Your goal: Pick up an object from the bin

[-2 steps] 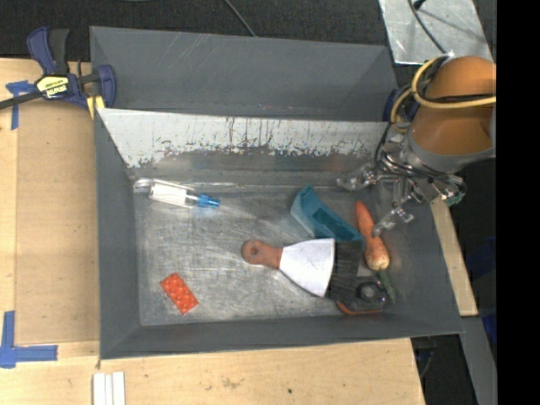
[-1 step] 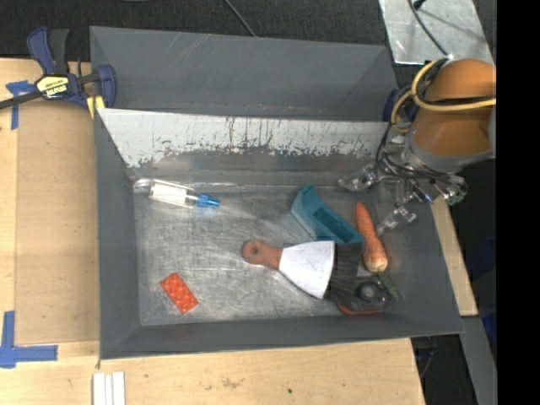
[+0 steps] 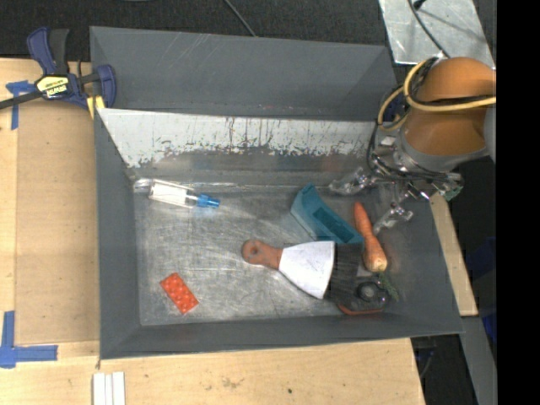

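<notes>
the gripper (image 3: 373, 197) hangs at the right side of the bin (image 3: 118, 251), close under its far wall, with its metal fingers (image 3: 396, 215) spread apart and nothing between them, so it looks released. the thing nearest under it is a slim orange stick, carrot-like (image 3: 369, 239), which lies running from far to near with its thin far tip just below the fingers. to do this step well i would judge that the fingers should straddle the stick across its narrow width, not along its length, and come down a little nearer than the tip, where it is thicker. they must also stay clear of the teal block (image 3: 321, 218) just to its left and of the bin's right wall (there is little room on that side). a low, level close should serve, since the stick looks rigid and might roll if nudged from one side only. as for the bin's contents, the largest is a scraper with a brown handle and pale blade (image 3: 304, 267), lying near the middle. then come the teal block, the orange stick, and a dark brush-like thing (image 3: 364, 294) at the near right, touching the scraper's blade. well apart to the left lie a clear tube with a blue tip (image 3: 179, 196) by the far wall and, smallest, a red studded brick (image 3: 179, 294) at the near left.
</notes>
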